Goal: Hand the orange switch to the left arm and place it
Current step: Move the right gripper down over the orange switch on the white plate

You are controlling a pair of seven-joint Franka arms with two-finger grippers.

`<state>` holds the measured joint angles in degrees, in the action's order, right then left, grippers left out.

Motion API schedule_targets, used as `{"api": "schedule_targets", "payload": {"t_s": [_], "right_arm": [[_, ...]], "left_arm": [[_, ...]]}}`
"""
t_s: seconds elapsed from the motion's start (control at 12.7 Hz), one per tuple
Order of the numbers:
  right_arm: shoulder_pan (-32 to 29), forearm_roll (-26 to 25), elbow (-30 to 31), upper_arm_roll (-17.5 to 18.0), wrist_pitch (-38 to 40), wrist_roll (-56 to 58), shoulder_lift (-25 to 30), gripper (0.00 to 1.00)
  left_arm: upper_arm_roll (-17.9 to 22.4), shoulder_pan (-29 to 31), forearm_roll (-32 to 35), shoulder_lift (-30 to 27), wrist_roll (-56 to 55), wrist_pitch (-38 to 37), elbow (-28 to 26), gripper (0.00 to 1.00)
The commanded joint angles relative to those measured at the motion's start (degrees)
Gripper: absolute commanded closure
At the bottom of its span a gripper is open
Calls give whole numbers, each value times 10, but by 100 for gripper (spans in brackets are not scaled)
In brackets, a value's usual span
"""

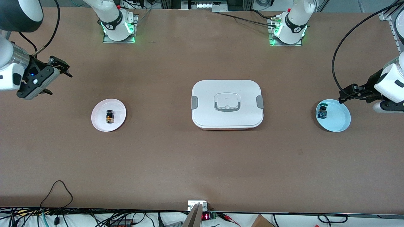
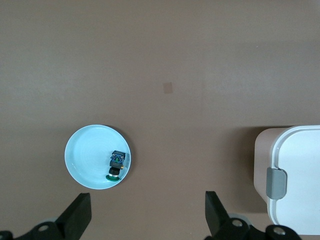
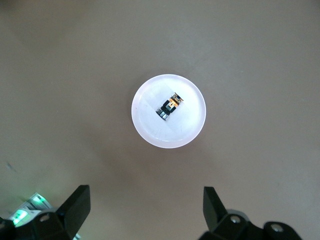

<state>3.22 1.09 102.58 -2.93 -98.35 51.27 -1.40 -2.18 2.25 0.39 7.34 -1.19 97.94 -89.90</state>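
Orange switch (image 1: 109, 117) lies on its side in the pink plate (image 1: 100, 123), toward the right arm's end of the table. Nothing touches it. The box (image 1: 227, 104), lid on, sits mid-table at about 3 o'clock from the plate in the front view, well apart, squarely between the pink plate and the blue plate (image 1: 339, 121). The blue plate, toward the left arm's end, holds a blue-green switch (image 1: 322, 112) near its rim.

Right gripper (image 1: 58, 71) hangs in the air at roughly 10 o'clock from the pink plate, fingers spread wide, holding nothing. Left gripper (image 1: 345, 93) hovers high above the table at roughly 2 o'clock from the blue plate, fingers (image 2: 78, 212) also apart, empty. Brown table (image 1: 202, 164) bare around the plates; cables along its near edge.
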Motion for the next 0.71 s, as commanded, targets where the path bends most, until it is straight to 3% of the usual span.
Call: {"api": "schedule_targets", "payload": {"t_s": [0.0,0.32,0.63], "right_arm": [[-14,-3,85,4,-86,118,9,0],[-13,-10,221,5,-281,223,-22,0],[5,-10,228,6,-373,268,-100,0]], "left_arm": [[-10,4,18,-1,-3,3,3,0],[-10,3,16,-5,-3,1,3,0],[-10,3,14,-6,-3,1,3,0]]}}
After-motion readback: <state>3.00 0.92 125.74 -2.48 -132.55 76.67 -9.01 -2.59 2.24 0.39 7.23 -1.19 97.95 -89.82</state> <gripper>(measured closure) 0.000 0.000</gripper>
